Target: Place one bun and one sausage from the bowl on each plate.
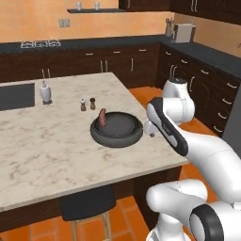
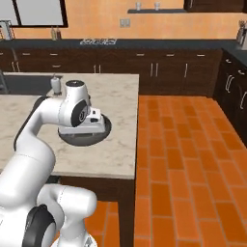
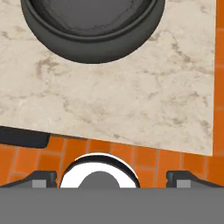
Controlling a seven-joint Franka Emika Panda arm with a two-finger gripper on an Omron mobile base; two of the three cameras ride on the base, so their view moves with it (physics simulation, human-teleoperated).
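The wide dark bowl (image 1: 116,128) sits near the right end of the marble island. A brown sausage (image 1: 102,117) leans upright against its left inner wall. My gripper (image 3: 111,177) is open, its fingertips (image 3: 43,177) spread wide with nothing between them. It hangs above the island's near edge, just off the bowl's (image 3: 92,41) rim. From the right base view my hand covers most of the bowl (image 2: 104,129). The bun and the plates are out of view.
Two small shakers (image 1: 87,104) and a white bottle (image 1: 44,92) stand behind the bowl to the left, beside a dark inset sink (image 1: 16,96). A dark stool (image 1: 87,202) is tucked under the island's front edge. Orange tiled floor (image 2: 183,154) lies right of the island.
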